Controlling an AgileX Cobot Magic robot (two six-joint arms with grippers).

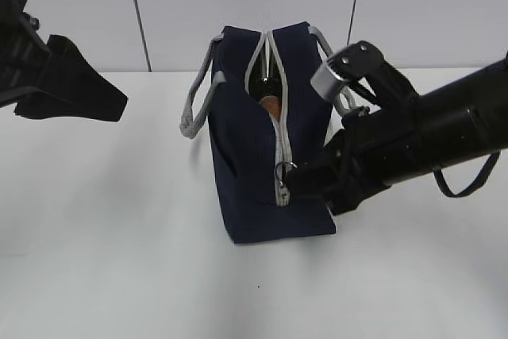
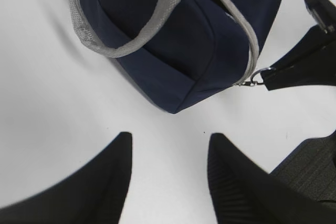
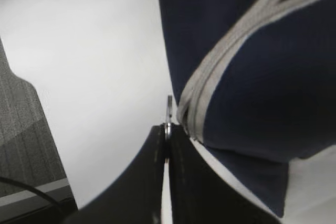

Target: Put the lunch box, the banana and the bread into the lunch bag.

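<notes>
exterior: lunch bag (image 1: 266, 140) upright mid-table (image 1: 119, 236), zipper open on top, bread (image 1: 272, 105) peeking inside; right gripper (image 1: 295, 179) at ring pull (image 1: 284, 170).
left wrist: left gripper (image 2: 168, 145) fingers spread, holding nothing, near bag.
right wrist: fingers pinching the ring pull at zipper end.

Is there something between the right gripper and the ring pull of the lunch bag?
Nothing visible. The right gripper is shut on the ring pull at the low end of the lunch bag zipper, and the table beside it shows bare.
</notes>
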